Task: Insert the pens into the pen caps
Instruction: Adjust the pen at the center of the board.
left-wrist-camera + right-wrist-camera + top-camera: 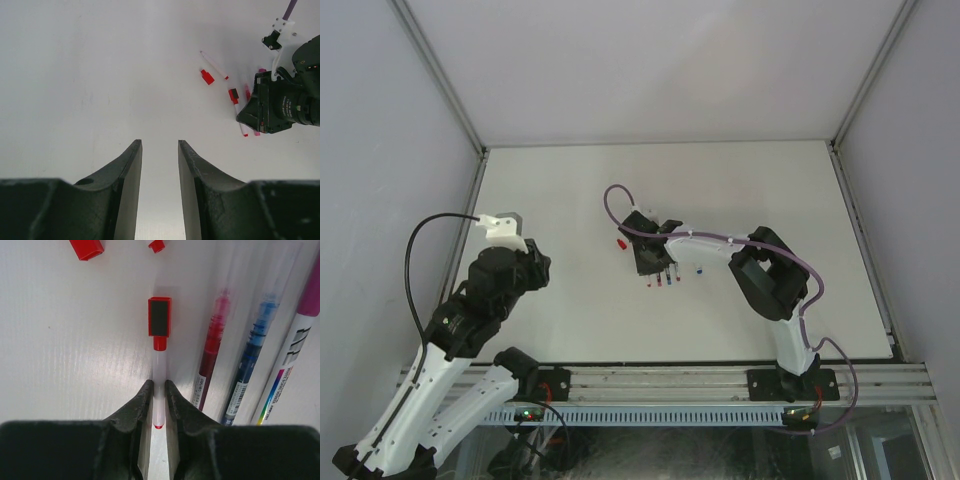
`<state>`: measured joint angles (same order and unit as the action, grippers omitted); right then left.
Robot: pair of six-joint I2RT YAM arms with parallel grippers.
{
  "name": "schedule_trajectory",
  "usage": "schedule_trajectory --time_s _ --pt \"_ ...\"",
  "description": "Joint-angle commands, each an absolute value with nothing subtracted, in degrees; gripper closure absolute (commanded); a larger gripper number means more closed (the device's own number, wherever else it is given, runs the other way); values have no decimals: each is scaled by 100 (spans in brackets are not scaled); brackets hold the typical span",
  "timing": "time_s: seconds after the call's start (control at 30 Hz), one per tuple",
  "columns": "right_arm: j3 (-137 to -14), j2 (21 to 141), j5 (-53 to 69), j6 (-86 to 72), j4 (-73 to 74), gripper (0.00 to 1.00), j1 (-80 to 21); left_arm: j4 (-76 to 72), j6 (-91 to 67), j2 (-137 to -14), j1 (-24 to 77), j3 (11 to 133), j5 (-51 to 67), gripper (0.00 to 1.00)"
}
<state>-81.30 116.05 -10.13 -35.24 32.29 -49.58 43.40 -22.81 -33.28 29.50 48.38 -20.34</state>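
Observation:
My right gripper (159, 384) is shut on a white-barrelled red pen (159, 365) lying on the table. The pen's far red end meets a square red pen cap (159, 316) with a black face. Just right of it lie a dark red pen (212, 355), a blue pen (252, 355) and a magenta pen (295, 340), side by side. A loose red cap (86, 247) lies at the top left. In the top view the right gripper (650, 262) stands over the pens (662, 281). My left gripper (160, 145) hangs open over bare table, well left of them.
The blue end of another pen shows right of the pens and a red cap (620, 243) to their left. In the left wrist view, a thin red-tipped pen (214, 65) lies beyond the red cap (207, 76). Metal posts frame the white table (570, 180).

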Motion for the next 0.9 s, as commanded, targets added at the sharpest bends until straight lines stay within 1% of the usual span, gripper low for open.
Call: schedule_trajectory --time_s 0.0,0.17,0.27,0.33,0.43,0.53,0.7,0.87 --pt "-8193 11515 -958 -3782 3111 85 -4992 4096 -2189 -3357 2927 4755 -2003 60" --pt "-8191 11423 -972 -3784 3069 76 -4997 4104 -2188 -3340 2927 4757 -2034 60" --pt "-8194 11209 -963 -3711 3064 68 -4994 4104 -2195 -3331 2927 4749 -2056 60" --pt "-8202 11016 -989 -3606 3035 66 -4983 4104 -2197 -3322 2927 4753 -2072 60" --pt "-8237 10783 -1021 -3293 2929 65 -4925 4089 -2189 -3320 2927 4745 -2083 60" --pt "-8338 10797 -837 -2822 2759 65 -4796 4087 -2189 -3330 2927 4736 -2083 60" --pt "-8789 11223 -455 -2022 2612 68 -4597 4070 -2196 -3322 2927 4713 -2094 60" --pt "-9430 11699 -573 -1578 2680 68 -4468 4084 -2196 -3290 2927 4720 -2115 60"
